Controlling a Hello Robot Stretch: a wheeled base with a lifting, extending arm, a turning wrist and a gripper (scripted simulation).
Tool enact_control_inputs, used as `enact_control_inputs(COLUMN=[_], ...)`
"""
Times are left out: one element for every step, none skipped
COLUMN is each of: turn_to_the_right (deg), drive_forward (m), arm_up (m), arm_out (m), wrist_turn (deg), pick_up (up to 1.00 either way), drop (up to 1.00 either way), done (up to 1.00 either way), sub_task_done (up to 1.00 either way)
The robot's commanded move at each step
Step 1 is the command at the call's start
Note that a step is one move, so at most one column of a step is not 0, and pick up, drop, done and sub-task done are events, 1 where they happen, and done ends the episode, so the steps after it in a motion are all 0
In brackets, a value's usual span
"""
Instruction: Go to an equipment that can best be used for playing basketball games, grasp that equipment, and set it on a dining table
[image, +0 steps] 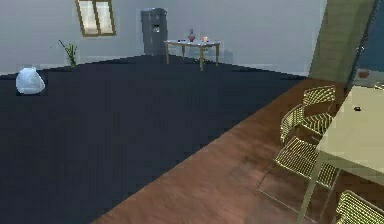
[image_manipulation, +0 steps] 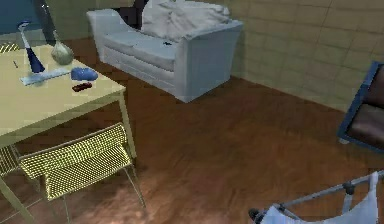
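Care means steering clear of the yellow chairs (image: 303, 152) toward the pale round thing (image: 29, 80) far left; gripper state I cannot tell.

No legible writing in either view.
The dark cabinet (image: 154, 30) at the far wall, the small things (image_manipulation: 33, 62) on the near desk (image_manipulation: 50, 102) at left, and the pale sofa (image_manipulation: 150, 55) beyond it bear no letters, numbers or signs that can be read.
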Motion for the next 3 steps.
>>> enact_control_inputs(turn_to_the_right=[0.0,0.0,39.0], drive_forward=[1.0,0.7,0.0], arm_up=[0.0,0.0,0.0], arm_out=[0.0,0.0,0.0], wrist_turn=[0.0,0.0,0.0], pick_up=[0.0,0.0,0.0], drop=[0.0,0.0,0.0], done=[0.0,0.0,0.0], sub_task_done=[0.0,0.0,0.0])
